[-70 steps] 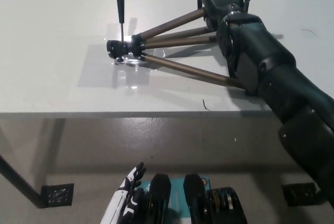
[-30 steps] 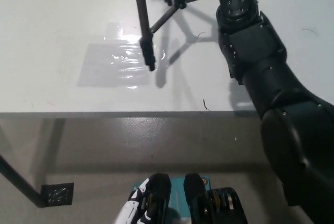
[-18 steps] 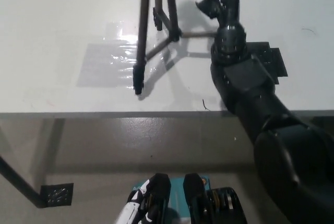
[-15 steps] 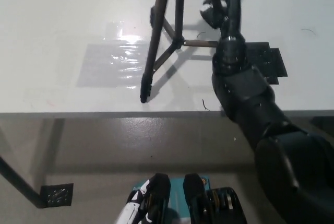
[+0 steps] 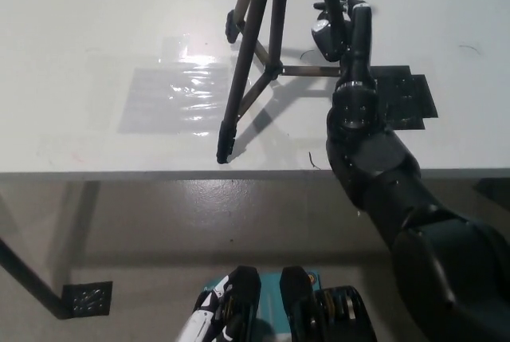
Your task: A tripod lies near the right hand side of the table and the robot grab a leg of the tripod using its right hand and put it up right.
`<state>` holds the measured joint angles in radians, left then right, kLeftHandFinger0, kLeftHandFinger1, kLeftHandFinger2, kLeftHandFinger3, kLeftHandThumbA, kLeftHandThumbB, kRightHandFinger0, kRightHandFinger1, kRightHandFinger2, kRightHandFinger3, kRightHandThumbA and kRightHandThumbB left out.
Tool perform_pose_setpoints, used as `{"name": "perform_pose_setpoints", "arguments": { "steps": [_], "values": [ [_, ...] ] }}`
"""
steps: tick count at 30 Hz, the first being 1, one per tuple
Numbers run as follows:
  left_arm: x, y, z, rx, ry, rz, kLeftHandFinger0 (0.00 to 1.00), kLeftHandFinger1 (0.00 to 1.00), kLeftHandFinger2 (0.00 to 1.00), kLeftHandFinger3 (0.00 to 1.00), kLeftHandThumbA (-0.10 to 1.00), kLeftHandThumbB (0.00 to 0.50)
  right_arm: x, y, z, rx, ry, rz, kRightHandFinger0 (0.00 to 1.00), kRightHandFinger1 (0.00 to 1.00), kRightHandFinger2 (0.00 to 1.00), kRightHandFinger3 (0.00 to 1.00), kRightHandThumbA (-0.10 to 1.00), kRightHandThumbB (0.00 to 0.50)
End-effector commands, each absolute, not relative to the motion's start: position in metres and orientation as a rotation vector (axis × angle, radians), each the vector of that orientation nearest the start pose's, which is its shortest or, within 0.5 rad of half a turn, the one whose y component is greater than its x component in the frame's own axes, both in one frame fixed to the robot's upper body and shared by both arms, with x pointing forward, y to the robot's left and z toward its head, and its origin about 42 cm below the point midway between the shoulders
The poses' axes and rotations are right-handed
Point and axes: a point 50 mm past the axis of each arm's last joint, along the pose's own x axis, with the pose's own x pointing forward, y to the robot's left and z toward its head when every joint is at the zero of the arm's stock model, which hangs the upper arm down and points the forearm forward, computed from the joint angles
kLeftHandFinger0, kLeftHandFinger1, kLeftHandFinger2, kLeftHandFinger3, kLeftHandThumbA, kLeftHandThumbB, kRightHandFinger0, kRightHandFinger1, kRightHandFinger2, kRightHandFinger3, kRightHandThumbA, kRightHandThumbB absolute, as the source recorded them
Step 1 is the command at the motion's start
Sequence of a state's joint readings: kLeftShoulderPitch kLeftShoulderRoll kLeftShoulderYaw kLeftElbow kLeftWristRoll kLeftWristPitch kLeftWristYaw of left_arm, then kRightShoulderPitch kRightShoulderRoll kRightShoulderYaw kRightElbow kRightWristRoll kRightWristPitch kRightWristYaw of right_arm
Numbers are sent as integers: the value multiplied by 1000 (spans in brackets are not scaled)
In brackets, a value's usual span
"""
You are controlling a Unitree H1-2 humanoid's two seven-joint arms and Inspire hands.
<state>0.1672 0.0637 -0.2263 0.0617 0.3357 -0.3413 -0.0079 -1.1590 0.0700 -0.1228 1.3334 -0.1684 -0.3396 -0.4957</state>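
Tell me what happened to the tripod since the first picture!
The tripod was lying flat on the table; the black right hand gripped a leg and swung it up, so now it stands on spread legs, the hand still at a leg. The white left hand stayed low by the robot's body, and the table did not move.

Bright overhead light glares off the white table, where the tripod casts soft shadows.
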Motion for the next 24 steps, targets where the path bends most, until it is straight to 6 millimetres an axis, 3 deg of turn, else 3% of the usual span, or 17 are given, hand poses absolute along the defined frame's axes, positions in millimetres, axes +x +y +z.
{"name": "perform_pose_setpoints", "arguments": {
  "steps": [1, 3, 5, 7, 10, 14, 19, 24],
  "values": [
    [212, 167, 64, 330, -196, -291, 1000, 1000, 893, 1000, 1000, 456, 551, -90, 229, -177, -102, 1, 1000, 1000, 1000, 1000, 722, 485],
    [209, 167, 62, 329, -193, -294, 1000, 1000, 888, 1000, 1000, 455, 555, -92, 228, -168, -33, 138, 1000, 1000, 1000, 1000, 772, 500],
    [209, 167, 63, 331, -182, -296, 1000, 1000, 888, 1000, 1000, 465, 558, -98, 236, -190, -73, 184, 1000, 1000, 1000, 1000, 802, 500],
    [209, 167, 63, 331, -184, -295, 1000, 1000, 879, 1000, 1000, 459, 561, -103, 244, -199, -105, 191, 1000, 1000, 1000, 1000, 820, 500],
    [210, 167, 63, 343, -195, -296, 1000, 1000, 861, 1000, 1000, 448, 565, -110, 255, -130, -126, 201, 1000, 1000, 1000, 1000, 763, 500],
    [205, 168, 60, 342, -172, -303, 1000, 1000, 868, 1000, 1000, 471, 570, -120, 267, -151, -129, 211, 1000, 1000, 1000, 1000, 805, 500],
    [202, 167, 59, 343, -172, -304, 1000, 1000, 856, 1000, 1000, 456, 573, -131, 282, -100, -149, 227, 1000, 1000, 1000, 1000, 849, 500],
    [202, 167, 59, 355, -177, -312, 1000, 1000, 862, 1000, 1000, 449, 560, -141, 339, 133, -365, 346, 1000, 1000, 1000, 1000, 812, 500]
  ]
}}
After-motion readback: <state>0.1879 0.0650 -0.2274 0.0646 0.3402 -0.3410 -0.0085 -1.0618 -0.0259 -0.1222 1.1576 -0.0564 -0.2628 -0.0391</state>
